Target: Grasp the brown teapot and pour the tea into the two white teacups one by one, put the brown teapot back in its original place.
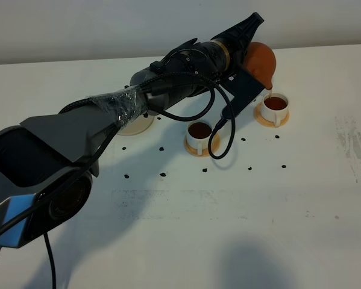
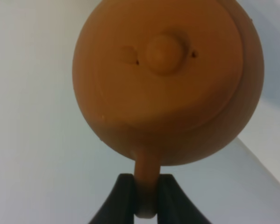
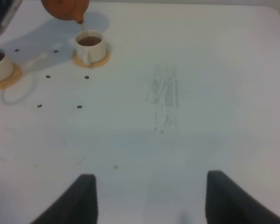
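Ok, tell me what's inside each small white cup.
Dark reddish-brown tea sits in the nearer white cylindrical cup and the farther one, under the tilted reddish-brown clay teapot. The liquid hides both bottoms.

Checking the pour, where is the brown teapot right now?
In the exterior high view the brown teapot is at the back right, held by its handle in the left gripper, tilted with its spout over the right-hand white teacup.

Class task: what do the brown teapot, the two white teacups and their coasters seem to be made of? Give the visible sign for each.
Brown teapot: probably unglazed clay; matt orange-brown surface, no gloss.
White teacups: likely glazed ceramic; smooth, uniformly white walls.
Coasters: perhaps wood or cork; flat tan discs, grain too small to tell.
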